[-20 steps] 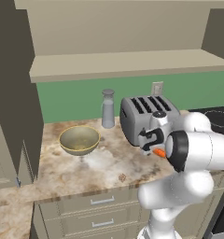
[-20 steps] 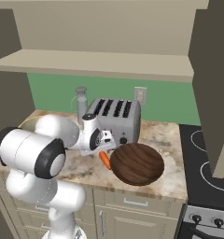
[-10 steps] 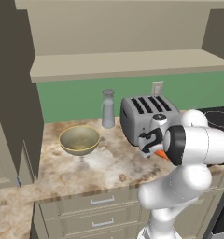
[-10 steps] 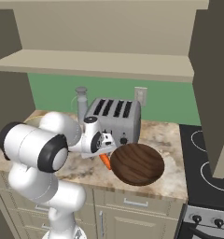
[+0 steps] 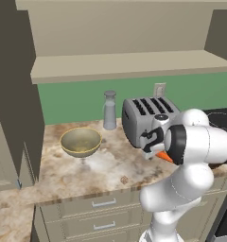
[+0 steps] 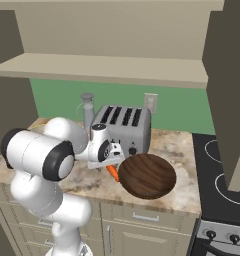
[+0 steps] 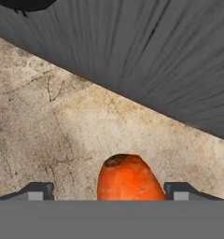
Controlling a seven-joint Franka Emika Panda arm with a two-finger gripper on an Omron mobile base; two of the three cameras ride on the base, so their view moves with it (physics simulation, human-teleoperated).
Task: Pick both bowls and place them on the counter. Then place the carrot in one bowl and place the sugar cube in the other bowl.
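1. The gripper (image 7: pixel 109 191) is low over the counter (image 7: pixel 48 130), just in front of the toaster (image 6: pixel 123 125), with its fingers standing apart on either side of the carrot (image 7: pixel 129 178).
2. In the hand view the two fingertips (image 7: pixel 37 191) sit at the bottom edge with the broad end of the carrot between them; there is a visible gap between the carrot and each tip, so the jaws are not clamped on it.
3. The carrot lies on the stone worktop; in the right base view its orange tip (image 6: pixel 112 173) shows just below the hand, right beside the left rim of the dark wooden bowl (image 6: pixel 148 176).
4. In the left base view a bit of the carrot (image 5: pixel 163 156) peeks out from behind the arm's thick white forearm.
5. The wooden bowl sits on the counter in front of the toaster, toward the stove (image 6: pixel 224 170).
6. The beige bowl (image 5: pixel 81 141) with the yellowish rim stands upright on its small foot on the counter, well apart from the toaster, to its left.
7. The sugar cube (image 5: pixel 124 179) rests near the front edge of the counter, between the beige bowl and the arm.
8. A grey shaker (image 5: pixel 109 110) stands at the green back wall, just left of the toaster.
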